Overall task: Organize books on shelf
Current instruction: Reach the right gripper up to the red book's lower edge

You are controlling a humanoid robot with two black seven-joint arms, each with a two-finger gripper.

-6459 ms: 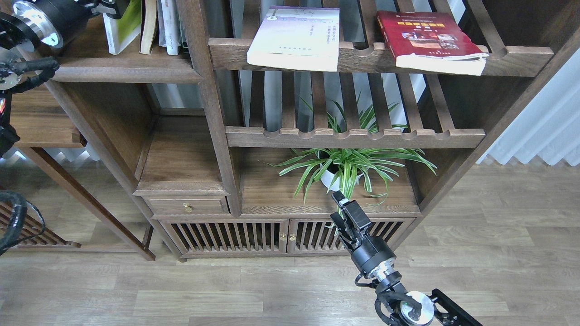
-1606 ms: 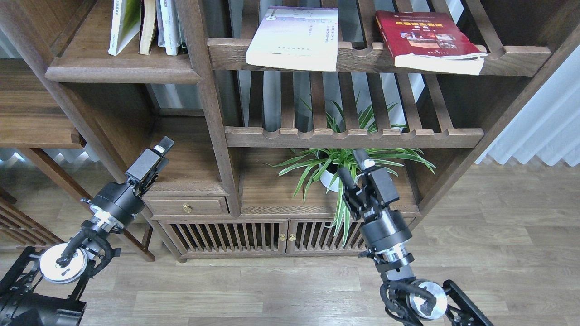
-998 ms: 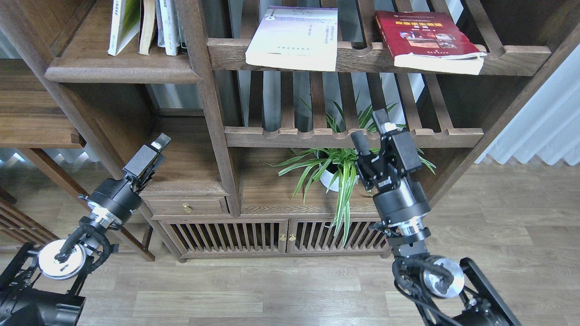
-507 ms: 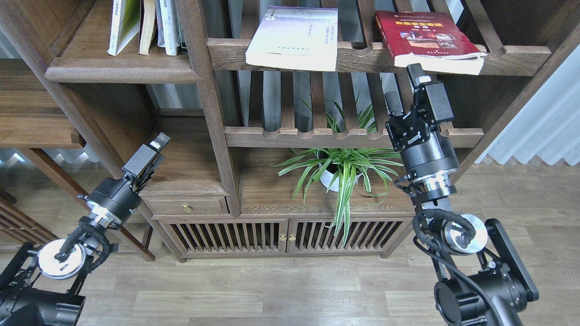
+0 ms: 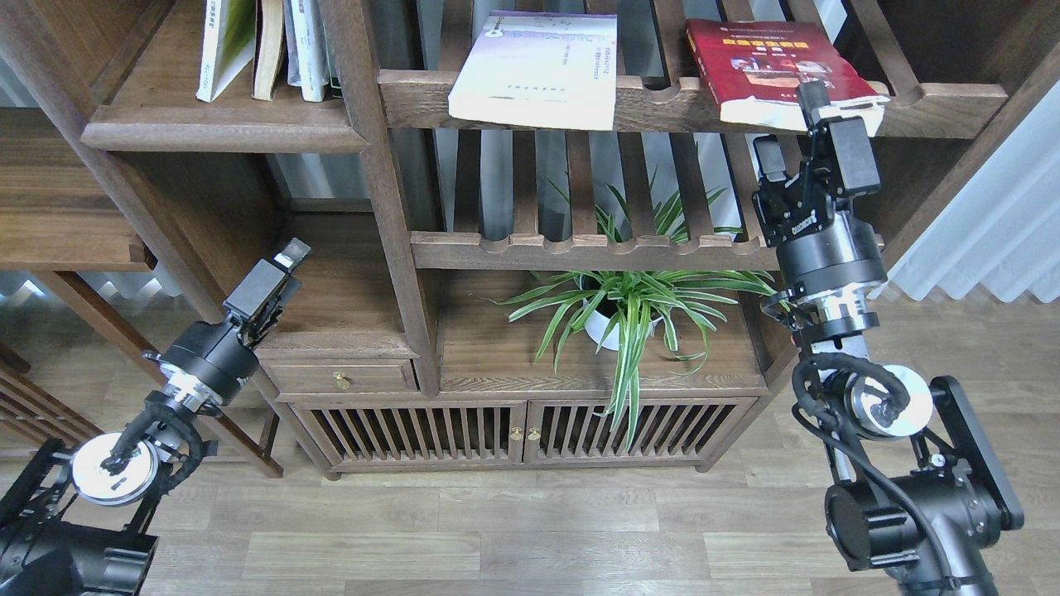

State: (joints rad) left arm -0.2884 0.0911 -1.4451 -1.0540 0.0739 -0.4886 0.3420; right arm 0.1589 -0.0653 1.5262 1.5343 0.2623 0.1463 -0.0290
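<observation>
The dark red book [image 5: 758, 58] lies flat on the top slatted rack at the right, its page edge hanging over the front rail. My right gripper [image 5: 791, 124] is open just in front of that edge, one finger [image 5: 816, 93] overlapping the pages and the other [image 5: 763, 156] below the rail. The pale lavender-white book [image 5: 537, 66] lies flat on the same rack to the left. A yellow-green book [image 5: 224, 41] stands among other books on the solid shelf [image 5: 224, 128] at upper left. My left gripper [image 5: 286, 263] hovers low by the drawer unit, holding nothing; its fingers overlap.
A potted spider plant [image 5: 629, 302] sits on the cabinet top under a lower slatted rack [image 5: 596, 248]. A small drawer [image 5: 339, 377] and slatted cabinet doors [image 5: 522, 430] are below. A thick post [image 5: 377, 165] separates the shelf from the racks. A white curtain [image 5: 994, 215] hangs at right.
My right gripper has risen and shifted right, from under the red book to its front edge. The left arm has moved down and sideways. The books have not moved.
</observation>
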